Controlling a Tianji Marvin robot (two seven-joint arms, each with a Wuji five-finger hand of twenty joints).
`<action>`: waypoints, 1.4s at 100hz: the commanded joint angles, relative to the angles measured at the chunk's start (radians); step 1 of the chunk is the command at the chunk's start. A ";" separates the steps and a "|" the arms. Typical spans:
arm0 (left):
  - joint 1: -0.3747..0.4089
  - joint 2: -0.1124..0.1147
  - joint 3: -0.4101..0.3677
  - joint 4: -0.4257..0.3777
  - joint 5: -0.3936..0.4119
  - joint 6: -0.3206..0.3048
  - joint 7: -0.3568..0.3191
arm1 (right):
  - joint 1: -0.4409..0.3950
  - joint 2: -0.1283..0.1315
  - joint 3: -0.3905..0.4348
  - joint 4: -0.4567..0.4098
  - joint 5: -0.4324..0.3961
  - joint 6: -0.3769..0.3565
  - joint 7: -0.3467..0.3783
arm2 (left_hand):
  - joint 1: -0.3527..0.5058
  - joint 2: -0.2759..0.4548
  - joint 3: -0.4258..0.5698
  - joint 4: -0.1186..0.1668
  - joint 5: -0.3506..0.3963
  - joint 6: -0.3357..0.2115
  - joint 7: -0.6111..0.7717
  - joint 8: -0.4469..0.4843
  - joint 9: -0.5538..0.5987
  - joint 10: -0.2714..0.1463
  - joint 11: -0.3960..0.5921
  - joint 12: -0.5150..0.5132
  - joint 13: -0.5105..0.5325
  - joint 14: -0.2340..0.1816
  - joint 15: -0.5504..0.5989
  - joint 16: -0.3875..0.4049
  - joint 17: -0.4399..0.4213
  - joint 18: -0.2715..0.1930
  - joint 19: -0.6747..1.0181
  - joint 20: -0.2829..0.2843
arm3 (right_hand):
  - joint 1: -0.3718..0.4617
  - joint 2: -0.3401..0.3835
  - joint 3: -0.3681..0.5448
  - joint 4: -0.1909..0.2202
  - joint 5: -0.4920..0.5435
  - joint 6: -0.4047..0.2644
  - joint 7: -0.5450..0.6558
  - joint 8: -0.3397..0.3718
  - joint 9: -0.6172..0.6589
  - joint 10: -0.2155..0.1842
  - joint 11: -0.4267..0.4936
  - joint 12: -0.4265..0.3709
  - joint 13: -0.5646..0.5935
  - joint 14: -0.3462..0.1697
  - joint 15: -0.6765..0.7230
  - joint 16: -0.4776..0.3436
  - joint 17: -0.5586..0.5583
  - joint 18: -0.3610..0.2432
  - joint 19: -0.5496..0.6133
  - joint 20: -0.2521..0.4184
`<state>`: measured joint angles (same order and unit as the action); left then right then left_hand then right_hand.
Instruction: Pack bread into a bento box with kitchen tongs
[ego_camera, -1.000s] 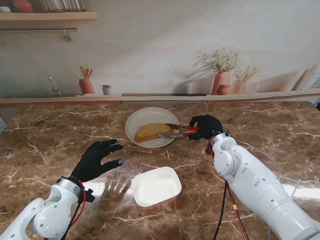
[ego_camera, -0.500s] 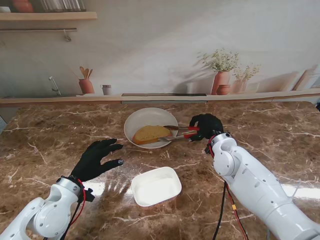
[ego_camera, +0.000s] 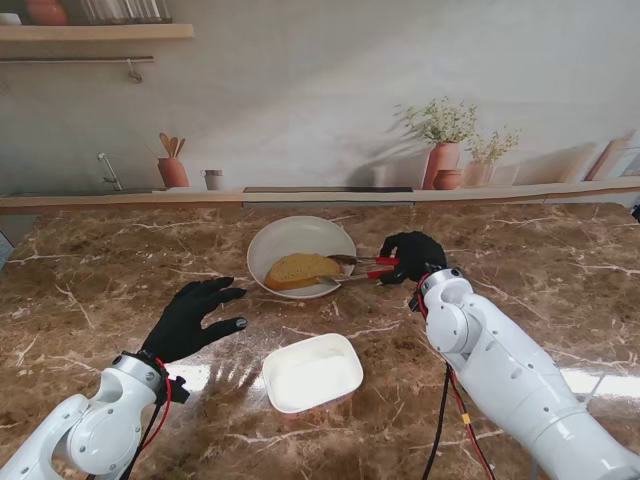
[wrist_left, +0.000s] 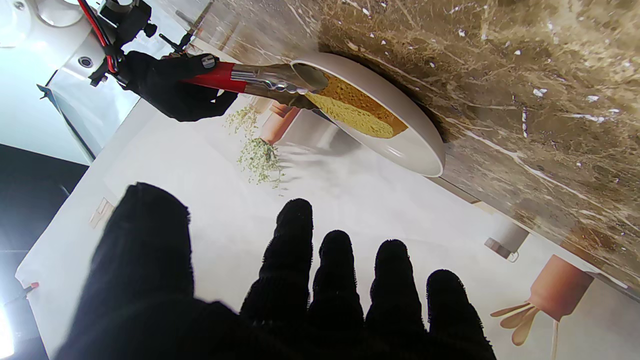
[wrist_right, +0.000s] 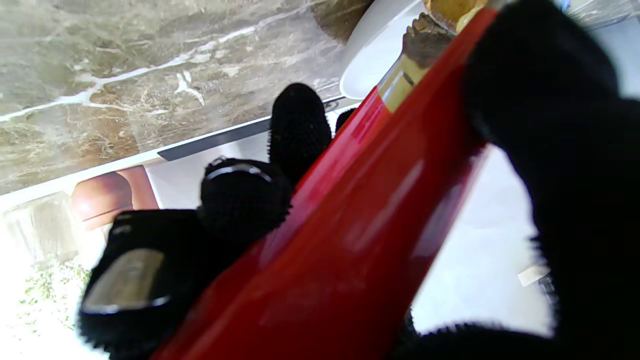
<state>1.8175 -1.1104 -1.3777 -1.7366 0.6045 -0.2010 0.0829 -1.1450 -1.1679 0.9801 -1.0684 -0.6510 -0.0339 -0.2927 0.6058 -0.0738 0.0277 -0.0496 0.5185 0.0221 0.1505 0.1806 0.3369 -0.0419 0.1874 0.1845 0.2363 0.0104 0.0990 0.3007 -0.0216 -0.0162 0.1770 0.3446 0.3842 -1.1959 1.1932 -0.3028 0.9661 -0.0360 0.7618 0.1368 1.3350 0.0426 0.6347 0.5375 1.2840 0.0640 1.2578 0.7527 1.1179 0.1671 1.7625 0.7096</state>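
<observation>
My right hand (ego_camera: 412, 254) is gripping the red-handled metal kitchen tongs (ego_camera: 362, 266), whose tips are closing on the golden slice of bread (ego_camera: 300, 268) lying in the round white plate (ego_camera: 268, 243) at the far middle of the brown marble surface (ego_camera: 120, 270). My left hand (ego_camera: 190, 318) is hovering open, fingers spread, left of the white rectangular bento box (ego_camera: 312, 372) near me.

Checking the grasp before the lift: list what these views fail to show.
- Tongs' tips on the bread: too small in the stand view; in the left wrist view the plate's rim hides the lower tip.
- Right wrist view: blurred red handle and right hand block the bread.
- Bento box: its depth washes out white.
</observation>
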 joint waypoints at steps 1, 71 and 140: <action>0.007 -0.001 0.001 0.000 0.000 0.003 -0.001 | -0.011 0.003 0.005 -0.008 0.005 0.000 0.016 | 0.009 0.024 -0.040 0.027 -0.003 -0.027 0.005 0.007 -0.021 -0.004 -0.018 -0.007 -0.037 -0.039 -0.026 -0.011 -0.017 -0.004 -0.041 0.014 | 0.092 0.186 0.164 0.083 0.085 -0.091 0.280 0.037 0.117 -0.057 0.154 0.023 0.036 -0.132 0.132 0.036 0.058 -0.082 0.132 -0.010; 0.011 -0.002 0.000 -0.002 0.005 0.005 0.004 | -0.004 -0.004 -0.010 0.026 -0.013 -0.028 -0.047 | 0.030 0.007 -0.035 0.029 0.003 -0.026 0.010 0.009 -0.018 -0.009 -0.015 -0.005 -0.040 -0.041 -0.027 -0.012 -0.017 -0.009 -0.053 0.015 | -0.036 0.389 0.056 0.129 0.144 -0.061 0.288 0.164 0.120 -0.043 0.168 0.065 0.035 -0.113 0.156 0.043 0.061 -0.067 0.158 0.002; 0.012 -0.001 -0.002 -0.003 0.007 0.003 0.003 | -0.023 -0.011 0.008 0.033 -0.021 -0.077 -0.117 | 0.026 0.009 -0.037 0.028 0.000 -0.026 0.010 0.007 -0.021 -0.008 -0.015 -0.005 -0.042 -0.042 -0.026 -0.012 -0.018 -0.010 -0.063 0.018 | -0.002 0.249 0.202 0.101 0.157 -0.104 0.342 0.226 0.117 -0.020 0.188 0.092 0.033 -0.075 0.173 0.055 0.061 -0.041 0.174 0.019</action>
<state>1.8245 -1.1106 -1.3818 -1.7391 0.6092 -0.1990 0.0854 -1.1567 -1.1758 0.9835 -1.0253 -0.6777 -0.1062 -0.4149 0.6271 -0.0738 0.0277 -0.0497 0.5185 0.0220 0.1505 0.1807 0.3369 -0.0418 0.1874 0.1845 0.2279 0.0104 0.0989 0.3007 -0.0226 -0.0159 0.1511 0.3534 0.2817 -1.0127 1.1521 -0.2877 0.9849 0.0289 0.7761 0.2760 1.3495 0.0397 0.7006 0.5915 1.2910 0.0613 1.2899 0.7527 1.1295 0.1622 1.7860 0.7096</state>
